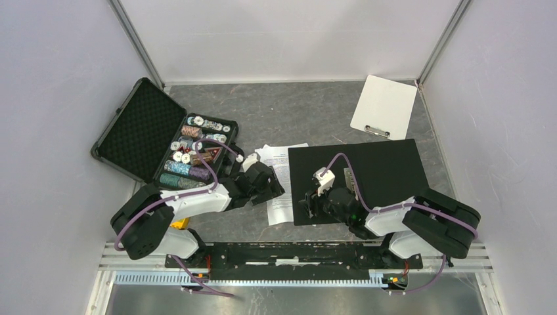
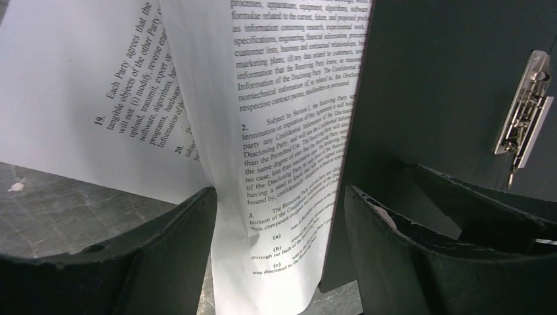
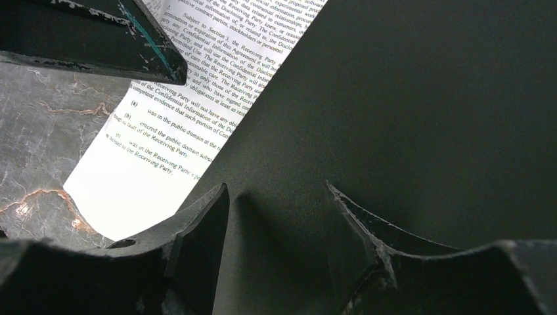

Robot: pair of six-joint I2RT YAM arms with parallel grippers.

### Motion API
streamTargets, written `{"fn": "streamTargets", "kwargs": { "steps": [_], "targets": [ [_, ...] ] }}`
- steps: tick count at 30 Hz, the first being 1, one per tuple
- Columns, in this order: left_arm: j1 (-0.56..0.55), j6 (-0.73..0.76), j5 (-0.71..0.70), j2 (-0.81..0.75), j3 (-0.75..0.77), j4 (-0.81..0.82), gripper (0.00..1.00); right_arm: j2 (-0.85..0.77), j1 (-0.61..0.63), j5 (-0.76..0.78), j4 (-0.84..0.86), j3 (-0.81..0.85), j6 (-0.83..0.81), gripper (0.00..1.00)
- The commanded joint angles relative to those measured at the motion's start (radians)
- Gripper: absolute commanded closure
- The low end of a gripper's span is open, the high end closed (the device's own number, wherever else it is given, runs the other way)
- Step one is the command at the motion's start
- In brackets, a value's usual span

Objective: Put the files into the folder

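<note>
The folder [image 1: 387,172] lies open with its black inside up, and its metal clip [image 2: 525,111] shows in the left wrist view. The files [image 1: 281,205], white sheets with dense black text, lie at its left edge, partly under the black flap. My left gripper [image 1: 274,188] is open, and the curled near end of one sheet [image 2: 289,164] and the flap's edge [image 2: 368,131] lie between its fingers [image 2: 177,249]. My right gripper [image 1: 311,200] is half open and empty over the folder's near left corner [image 3: 394,118]. The sheets also show in the right wrist view [image 3: 171,138].
An open black foam-lined case of chips [image 1: 190,154] stands at the left. A blank white clipboard [image 1: 383,105] lies at the back right. The table [image 1: 276,111] is grey marbled, with walls on three sides.
</note>
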Motion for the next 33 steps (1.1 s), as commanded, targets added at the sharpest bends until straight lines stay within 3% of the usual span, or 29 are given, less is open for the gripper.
{"fn": "streamTargets", "kwargs": {
  "steps": [1, 19, 23, 26, 30, 33],
  "targets": [
    [-0.01, -0.036, 0.027, -0.008, -0.015, 0.086, 0.23, 0.015, -0.002, -0.012, -0.062, -0.029, 0.012, 0.4],
    [-0.063, 0.022, 0.0, -0.097, -0.023, 0.149, 0.23, -0.075, -0.003, -0.064, -0.012, -0.057, -0.043, 0.39],
    [-0.063, 0.027, -0.005, -0.097, -0.025, 0.148, 0.23, -0.162, -0.002, -0.082, 0.032, -0.077, -0.126, 0.35],
    [-0.063, 0.029, -0.014, -0.098, -0.023, 0.149, 0.23, -0.239, 0.008, -0.094, 0.194, -0.159, -0.187, 0.32],
    [-0.063, 0.038, -0.012, -0.09, -0.01, 0.148, 0.23, -0.304, 0.157, 0.008, 0.42, -0.289, -0.445, 0.25],
    [-0.063, 0.039, -0.011, -0.084, -0.006, 0.149, 0.23, -0.322, 0.278, 0.103, 0.361, -0.28, -0.609, 0.21]
  ]
}}
